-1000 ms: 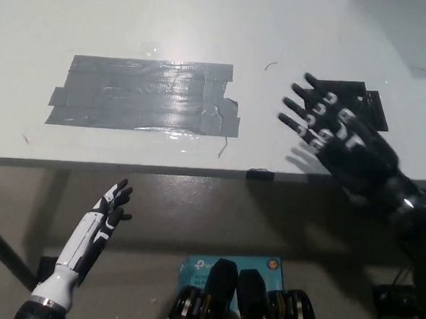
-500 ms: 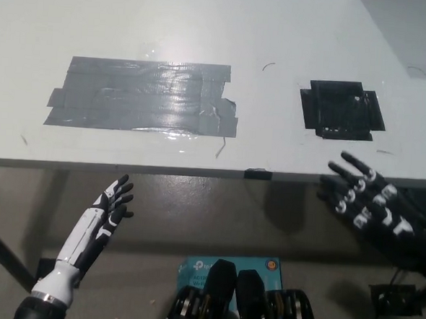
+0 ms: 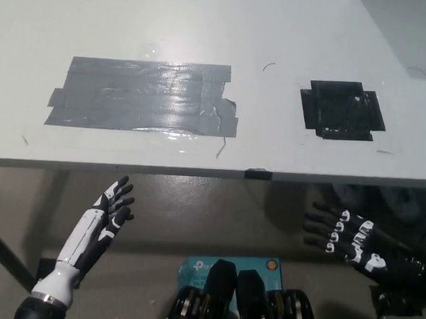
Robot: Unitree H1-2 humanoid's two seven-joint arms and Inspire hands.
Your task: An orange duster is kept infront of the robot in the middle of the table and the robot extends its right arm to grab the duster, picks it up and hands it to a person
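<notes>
The white worktop (image 3: pixel 206 29) fills the upper half of the head view, its near edge running straight across the middle. Take the grey tape patch (image 3: pixel 144 95) as the landmark: it is a wide block of overlapping silvery strips stuck flat on the worktop, left of centre, with a glare spot on its surface. To the right of it, well apart, a smaller square patch of black tape (image 3: pixel 342 109) also lies flat on the worktop. A small dark curl mark (image 3: pixel 269 65) sits between the two patches, a little farther from the robot than either. On the worktop's near edge, below and right of the grey tape patch, a short black tab (image 3: pixel 258 174) is stuck.

No orange duster shows anywhere in view; neither on the worktop nor in either robot hand.

The right robot hand (image 3: pixel 346 236), black with pale markings on the fingers, hangs below the worktop's near edge, down and well to the right of the grey tape patch, under the black tape. Its fingers are spread apart and point left, and it has hold of nothing.

The left robot hand (image 3: pixel 108 214), white, rests below the worktop's edge, directly under the grey tape patch. Its fingers are extended and slightly apart, pointing up toward the edge, and it too is empty.

A blue label (image 3: pixel 232 265) lies on the floor below the patch.
</notes>
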